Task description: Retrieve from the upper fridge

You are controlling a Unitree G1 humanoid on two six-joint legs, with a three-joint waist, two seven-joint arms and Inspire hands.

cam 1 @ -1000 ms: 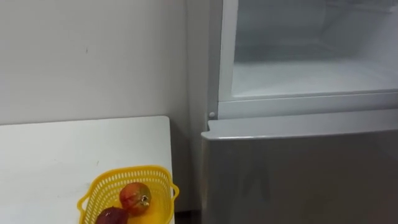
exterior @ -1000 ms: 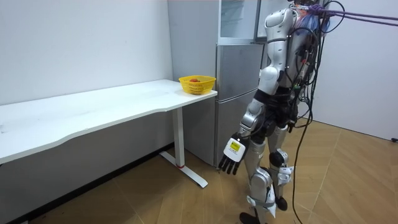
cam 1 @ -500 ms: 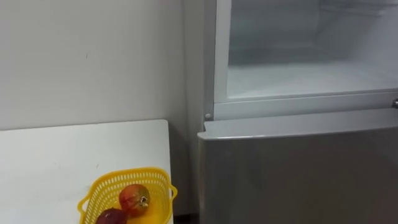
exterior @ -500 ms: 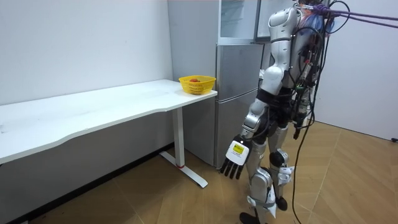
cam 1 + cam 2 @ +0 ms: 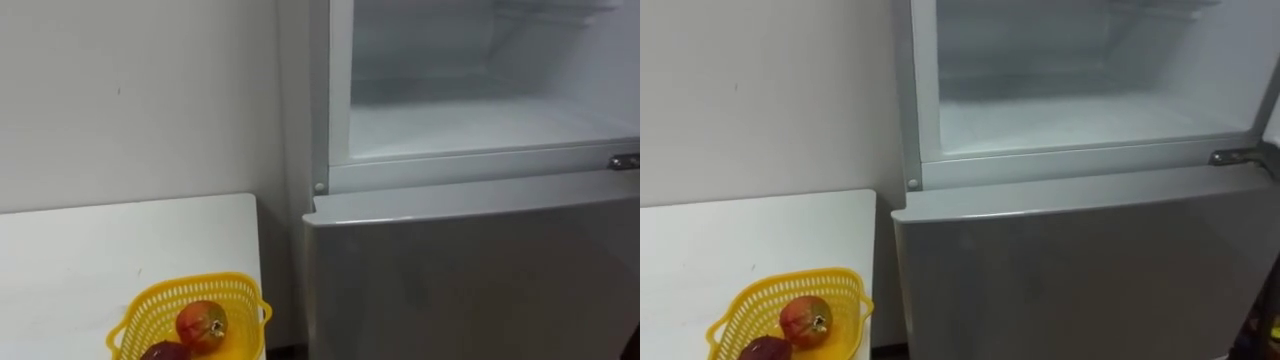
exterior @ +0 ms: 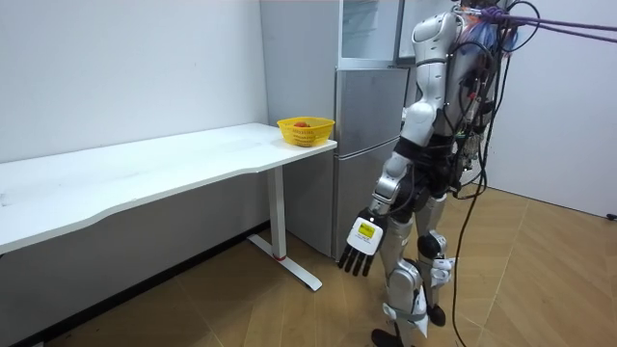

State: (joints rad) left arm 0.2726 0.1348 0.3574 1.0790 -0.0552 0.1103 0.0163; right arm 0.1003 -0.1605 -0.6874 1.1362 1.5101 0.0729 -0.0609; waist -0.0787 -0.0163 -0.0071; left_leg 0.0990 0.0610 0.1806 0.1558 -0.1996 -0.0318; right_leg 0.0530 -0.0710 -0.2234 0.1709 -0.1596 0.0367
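1. Hanging low at the robot's side, left hand (image 6: pixel 362 246) has loose straight fingers, holding nothing.
2. Red fruit (image 5: pixel 200 325) and dark fruit (image 5: pixel 165 352) lie in yellow basket (image 5: pixel 240 300) on white table (image 5: pixel 90 250).
3. Upper fridge compartment (image 5: pixel 480 125) stands open and looks bare inside.
4. Fruit is probably light, firm and smooth: wrap round its middle.

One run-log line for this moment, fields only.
stance: standing before fridge | upper compartment: open, no item visible on shelf | left hand: open, hanging by thigh | yellow basket: on table, two fruits inside
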